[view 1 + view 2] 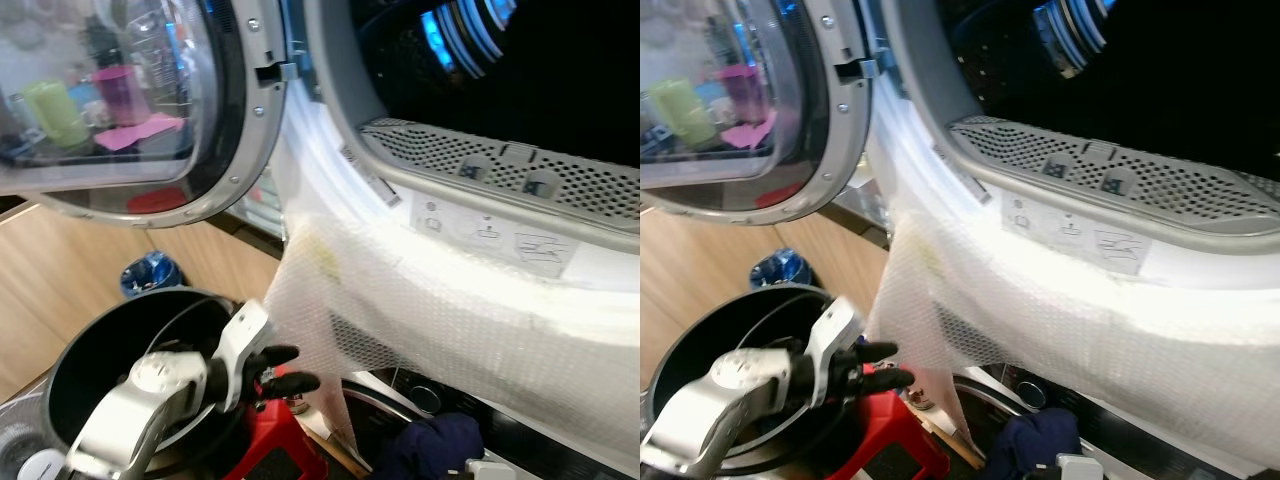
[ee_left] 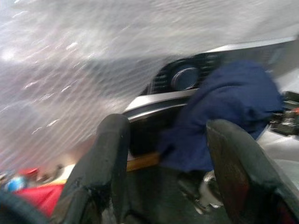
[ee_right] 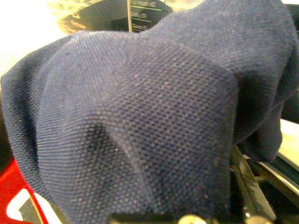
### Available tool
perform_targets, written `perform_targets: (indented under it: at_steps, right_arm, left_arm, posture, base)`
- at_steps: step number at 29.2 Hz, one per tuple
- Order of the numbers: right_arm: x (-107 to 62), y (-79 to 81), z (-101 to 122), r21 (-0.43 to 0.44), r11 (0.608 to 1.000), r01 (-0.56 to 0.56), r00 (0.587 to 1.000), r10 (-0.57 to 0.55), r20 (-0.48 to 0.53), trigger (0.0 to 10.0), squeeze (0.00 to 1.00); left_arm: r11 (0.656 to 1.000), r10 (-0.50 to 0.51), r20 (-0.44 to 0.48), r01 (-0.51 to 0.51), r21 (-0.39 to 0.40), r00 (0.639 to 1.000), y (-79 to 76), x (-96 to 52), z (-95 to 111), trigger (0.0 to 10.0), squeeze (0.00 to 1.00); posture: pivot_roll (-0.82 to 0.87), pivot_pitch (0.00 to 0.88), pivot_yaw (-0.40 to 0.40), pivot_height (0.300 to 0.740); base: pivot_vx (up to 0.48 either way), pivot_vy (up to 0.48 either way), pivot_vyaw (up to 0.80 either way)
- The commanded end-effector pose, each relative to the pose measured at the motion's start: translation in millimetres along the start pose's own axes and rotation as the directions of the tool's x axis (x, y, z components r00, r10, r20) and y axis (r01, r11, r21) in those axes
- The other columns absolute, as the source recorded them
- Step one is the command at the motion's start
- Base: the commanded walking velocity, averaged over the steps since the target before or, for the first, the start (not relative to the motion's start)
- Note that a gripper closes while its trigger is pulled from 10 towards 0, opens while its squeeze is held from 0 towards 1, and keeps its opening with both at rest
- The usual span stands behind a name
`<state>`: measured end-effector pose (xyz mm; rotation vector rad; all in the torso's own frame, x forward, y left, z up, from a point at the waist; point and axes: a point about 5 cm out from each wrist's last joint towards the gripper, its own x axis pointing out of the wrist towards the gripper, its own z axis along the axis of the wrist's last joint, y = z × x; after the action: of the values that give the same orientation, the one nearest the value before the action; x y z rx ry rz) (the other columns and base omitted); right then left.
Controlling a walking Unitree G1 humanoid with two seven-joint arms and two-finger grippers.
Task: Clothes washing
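I am looking up close at a big white washing machine (image 1: 470,235) with its round door (image 1: 130,110) swung wide open. The door has a shiny grey ring and a clear glass middle, and I can see pink and green things shining in the glass. The hole of the machine is dark inside, and under it runs a grey strip (image 1: 510,170) full of tiny round holes. A see-through bubble wrap sheet (image 1: 400,320) hangs over the front of the machine, bumpy and soft-looking. My left gripper (image 1: 285,370) is low down, just beside the edge of that sheet, and its two long black fingers (image 2: 105,158) are spread apart with nothing between them. Under my silver arm sits a round black basket (image 1: 100,350), and a red stool (image 1: 275,445) is next to it. A dark blue cloth (image 1: 430,445) with a fine, knitted look is bunched up low in front of the machine. It drapes right over my right gripper, so I cannot tell if that claw is spread or pressed together.
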<state>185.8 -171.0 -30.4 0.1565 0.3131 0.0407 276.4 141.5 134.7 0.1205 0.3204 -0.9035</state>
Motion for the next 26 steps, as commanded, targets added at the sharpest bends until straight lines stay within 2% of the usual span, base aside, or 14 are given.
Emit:
perform_targets:
  at_steps: [1, 2, 4, 7, 10, 14, 15, 16, 18, 21, 22, 23, 24, 26]
  right_arm:
    - [1.9, 4.9, 8, 0.01, 1.0, -0.019, 0.998, 0.018, 0.055, 0.0, 0.0]
    - [2.4, 7.3, 15, 0.009, 0.999, -0.037, 0.996, 0.036, 0.087, 0.0, 0.0]
    - [-1.8, 15.7, 38, -0.01, 0.992, -0.126, 0.974, 0.126, 0.187, 0.0, 0.0]
    - [-3.8, 17.4, 44, -0.019, 0.988, -0.151, 0.966, 0.151, 0.208, 0.0, 0.0]
    - [-13.6, 15.8, 86, -0.074, 0.976, -0.202, 0.917, 0.216, 0.336, 0.0, 0.0]
    - [-19.1, 14.9, 107, -0.101, 0.969, -0.223, 0.888, 0.245, 0.388, 0.0, 0.0]
    - [-23.8, 15.7, 124, -0.117, 0.962, -0.246, 0.858, 0.272, 0.435, 0.0, 0.0]
    - [-35.7, 20.1, 162, -0.161, 0.943, -0.292, 0.781, 0.332, 0.529, 0.0, 0.0]
    - [-35.7, 20.1, 162, -0.161, 0.943, -0.292, 0.781, 0.332, 0.529, 0.0, 0.0]
    - [-51.5, 25.1, 210, -0.191, 0.922, -0.338, 0.657, 0.376, 0.653, 0.0, 0.0]
    - [-63.1, 29.5, 245, -0.228, 0.896, -0.38, 0.541, 0.416, 0.731, 0.0, 0.0]
    - [-63.1, 29.5, 245, -0.228, 0.896, -0.38, 0.541, 0.416, 0.731, 0.0, 0.0]
    - [-67.3, 32.4, 258, -0.249, 0.882, -0.401, 0.492, 0.437, 0.753, 0.0, 0.0]
    - [-74.7, 39.3, 292, -0.31, 0.843, -0.439, 0.358, 0.481, 0.801, 0.0, 0.0]
  left_arm:
    - [0.992, 0.116, 0.012, -0.117, 0.045, 0.993, 12.9, -7.0, 0, 10.0, 0.0]
    - [0.954, 0.293, 0.027, -0.294, 0.064, 0.956, 29.3, -9.1, -7, 10.0, 0.0]
    - [0.851, 0.501, 0.085, -0.508, 0.131, 0.861, 50.1, -14.0, -10, 10.0, 0.0]
    - [0.841, 0.515, 0.098, -0.524, 0.131, 0.851, 51.3, -13.9, -9, 10.0, 0.0]
    - [0.839, 0.513, 0.165, -0.533, 0.115, 0.843, 46.8, -4.9, -1, 10.0, 0.0]
    - [0.828, 0.519, 0.19, -0.545, 0.132, 0.834, 45.1, -1.9, 0, 10.0, 0.0]
    - [0.822, 0.525, 0.202, -0.554, 0.13, 0.827, 44.6, 0.0, 0, 10.0, 0.0]
    - [0.816, 0.533, 0.206, -0.563, 0.134, 0.821, 45.1, 5.5, -3, 10.0, 0.0]
    - [0.816, 0.533, 0.206, -0.563, 0.134, 0.821, 45.1, 5.5, -3, 10.0, 0.0]
    - [0.821, 0.523, 0.205, -0.554, 0.136, 0.827, 43.7, 10.5, -6, 10.0, 0.0]
    - [0.834, 0.498, 0.202, -0.53, 0.157, 0.843, 39.9, 14.3, -8, 10.0, 0.0]
    - [0.834, 0.498, 0.202, -0.53, 0.157, 0.843, 39.9, 14.3, -8, 10.0, 0.0]
    - [0.837, 0.491, 0.201, -0.523, 0.161, 0.848, 38.7, 15.4, -8, 10.0, 0.0]
    - [0.846, 0.478, 0.203, -0.51, 0.158, 0.855, 35.4, 19.1, -9, 10.0, 0.0]
  posture:
    - [0.18, 0.084, 0.099, 0.74]
    - [0.18, 0.085, 0.095, 0.74]
    - [0.16, 0.09, 0.093, 0.74]
    - [0.16, 0.091, 0.093, 0.74]
    - [0.14, 0.092, 0.099, 0.74]
    - [0.13, 0.094, 0.101, 0.74]
    - [0.12, 0.093, 0.097, 0.74]
    - [0.11, 0.097, 0.096, 0.74]
    - [0.11, 0.097, 0.096, 0.74]
    - [0.11, 0.1, 0.095, 0.74]
    - [0.1, 0.1, 0.097, 0.74]
    - [0.1, 0.1, 0.097, 0.74]
    - [0.1, 0.1, 0.097, 0.74]
    - [0.08, 0.094, 0.109, 0.74]
  base:
    - [0.0, 0.0, 0.0]
    - [0.0, 0.0, 0.0]
    - [0.0, 0.0, 0.0]
    - [0.0, 0.0, 0.0]
    - [0.0, 0.0, 0.0]
    - [0.0, 0.0, 0.0]
    - [0.0, 0.0, 0.0]
    - [0.0, 0.0, 0.0]
    - [0.0, 0.0, 0.0]
    - [0.0, 0.0, 0.0]
    - [0.0, 0.0, 0.0]
    - [0.0, 0.0, 0.0]
    - [0.0, 0.0, 0.0]
    - [0.0, 0.0, 0.0]
